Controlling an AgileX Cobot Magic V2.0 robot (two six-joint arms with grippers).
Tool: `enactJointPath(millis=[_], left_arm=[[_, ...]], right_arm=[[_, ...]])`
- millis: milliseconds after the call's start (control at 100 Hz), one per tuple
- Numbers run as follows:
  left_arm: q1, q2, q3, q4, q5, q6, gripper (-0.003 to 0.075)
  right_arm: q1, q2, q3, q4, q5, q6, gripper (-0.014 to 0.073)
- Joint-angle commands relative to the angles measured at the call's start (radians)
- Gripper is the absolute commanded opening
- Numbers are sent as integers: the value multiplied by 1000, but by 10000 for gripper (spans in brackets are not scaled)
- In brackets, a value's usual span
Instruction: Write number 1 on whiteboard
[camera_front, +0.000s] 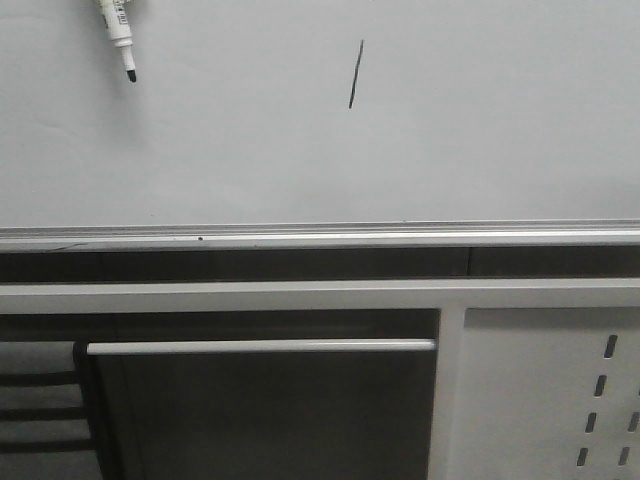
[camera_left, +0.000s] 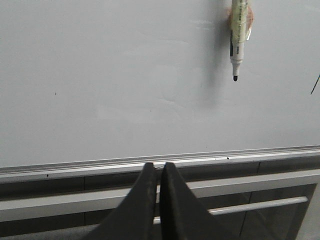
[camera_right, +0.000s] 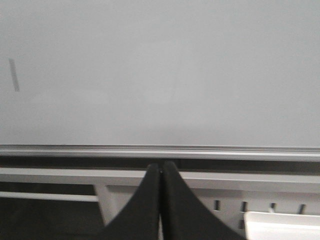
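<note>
Both grippers, left (camera_left: 159, 172) and right (camera_right: 161, 172), pressed shut, empty, below whiteboard (camera_front: 480, 130). Number 1 (camera_front: 355, 74) already drawn mid-board. Marker (camera_front: 120, 35) lying uncapped beside: risk of smearing, stray marks.

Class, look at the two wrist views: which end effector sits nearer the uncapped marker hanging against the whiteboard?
Left. The left end effector sees the marker close above the board rail; the right end effector shows only the number 1 on the whiteboard, no marker.
</note>
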Motion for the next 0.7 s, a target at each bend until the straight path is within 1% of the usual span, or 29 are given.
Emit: enactJointPath(millis=[0, 30, 70, 220, 270, 350, 470, 690], left_arm=[[0, -22, 40, -7, -66, -7, -20], [0, -22, 40, -7, -66, -7, -20], [0, -22, 40, -7, -66, -7, -20], [0, -22, 40, -7, -66, -7, -20], [0, -22, 40, -7, -66, -7, -20], [0, -22, 40, -7, -66, -7, -20], [0, -22, 40, -7, -66, -7, -20], [0, -22, 40, -7, -66, -7, -20]], right_arm=[[-46, 19, 16, -125, -132, 86, -71], [-56, 19, 38, -182, -161, 139, -71], [-58, 14, 70, -214, -188, 170, -71], [-58, -20, 184, -197, -272, 172, -71], [-58, -18, 186, -187, -219, 172, -71], [-58, -18, 186, -187, -225, 170, -71], [-58, -18, 186, -184, -195, 163, -71], [-58, -18, 186, -168, -207, 163, -71]])
